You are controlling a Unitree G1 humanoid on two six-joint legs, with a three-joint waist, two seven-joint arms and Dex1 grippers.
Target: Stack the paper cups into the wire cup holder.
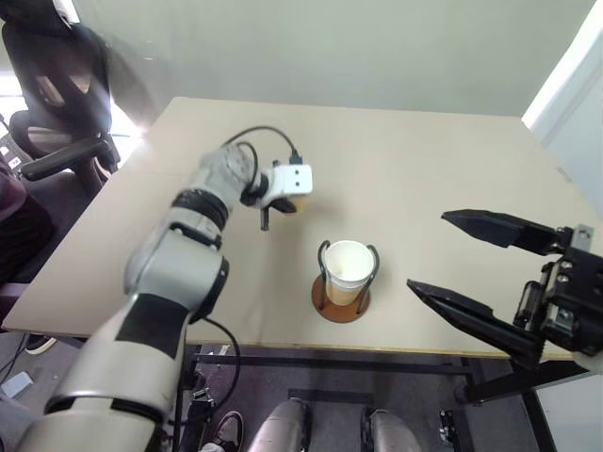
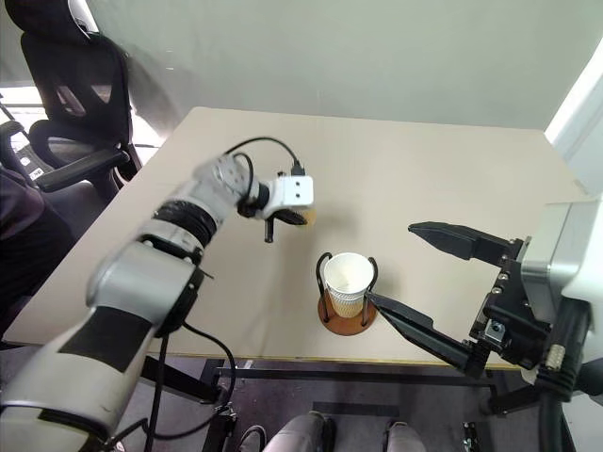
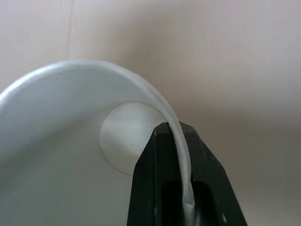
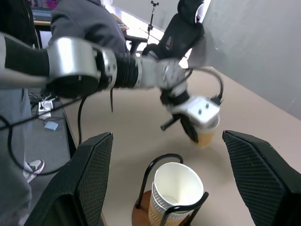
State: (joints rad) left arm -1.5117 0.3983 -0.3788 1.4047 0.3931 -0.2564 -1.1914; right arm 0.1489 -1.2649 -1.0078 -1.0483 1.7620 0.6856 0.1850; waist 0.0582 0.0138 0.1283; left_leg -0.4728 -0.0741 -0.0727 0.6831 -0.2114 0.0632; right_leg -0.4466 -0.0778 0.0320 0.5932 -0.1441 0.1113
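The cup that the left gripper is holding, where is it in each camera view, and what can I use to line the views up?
Left eye view: the held paper cup peeks out under the left gripper, above the wire cup holder.
Right eye view: tan sliver beside the wrist camera.
Left wrist view: white interior, rim pinched between the fingers.
Right wrist view: upper right of centre.
Shared landmark: the wire cup holder.

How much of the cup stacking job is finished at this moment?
Paper cups already sit nested in the black wire cup holder on its brown disc. The left gripper is shut on the rim of another tan paper cup beyond the holder. Carrying it over and dropping it in remains.
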